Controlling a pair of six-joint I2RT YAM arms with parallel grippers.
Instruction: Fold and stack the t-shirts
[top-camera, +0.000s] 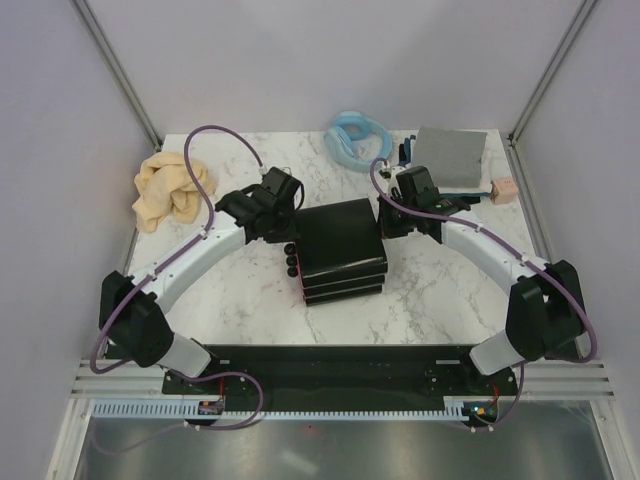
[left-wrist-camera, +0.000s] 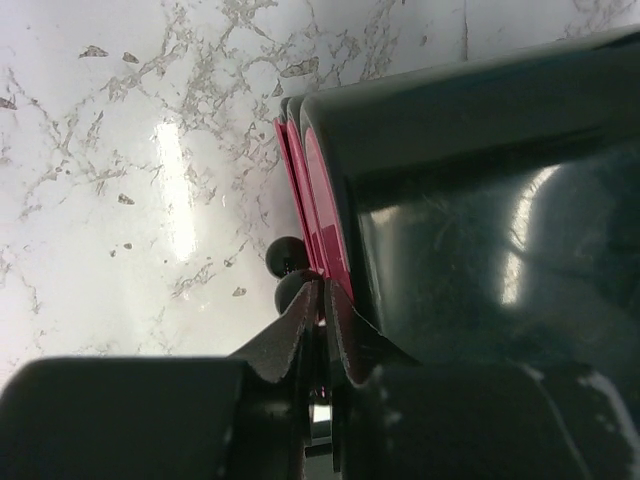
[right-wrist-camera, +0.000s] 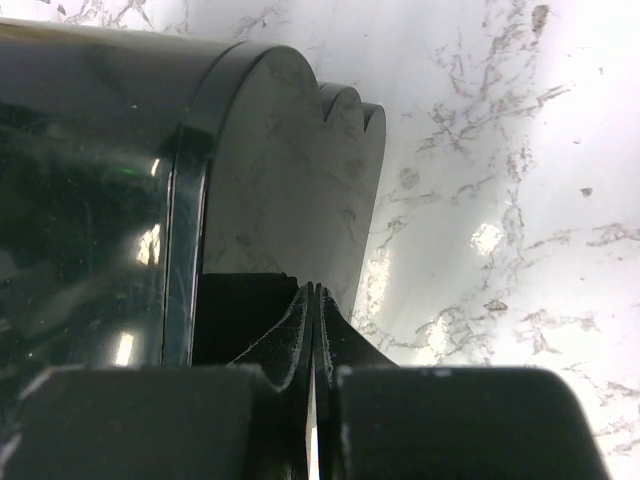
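Two tees show in the top view, and neither is stacked on the other. The yellow-cream t-shirt (top-camera: 165, 190) lies in a crumpled heap at the far-left of the table (top-camera: 450, 290), unfolded. The grey t-shirt (top-camera: 450, 160) sits far-right as a flat, squared pad, so it looks folded already. No white or navy tee in view.

Both arms are busy w/ the black box (top-camera: 340, 250) mid-table, not w/ cloth. The left claw (left-wrist-camera: 322, 300) has its fingers pressed together, tips right at the box's pink-red side; can't tell if a thin layer of that edge is nipped btwn them. The right claw (right-wrist-camera: 315, 300) is also pinched together w/ nothing seen btwn the fingers, tips against the box's dark right-hand side. A light blue ring (top-camera: 355, 135) lies at the far edge, just left of the grey tee.

Progress, as I read it: early-to-mid. Maybe one fold done, no stack begun. Left to do: spread and fold the yellow-cream tee, then put the tees together in one pile. Neither claw is near cloth, so that work isn't under way.
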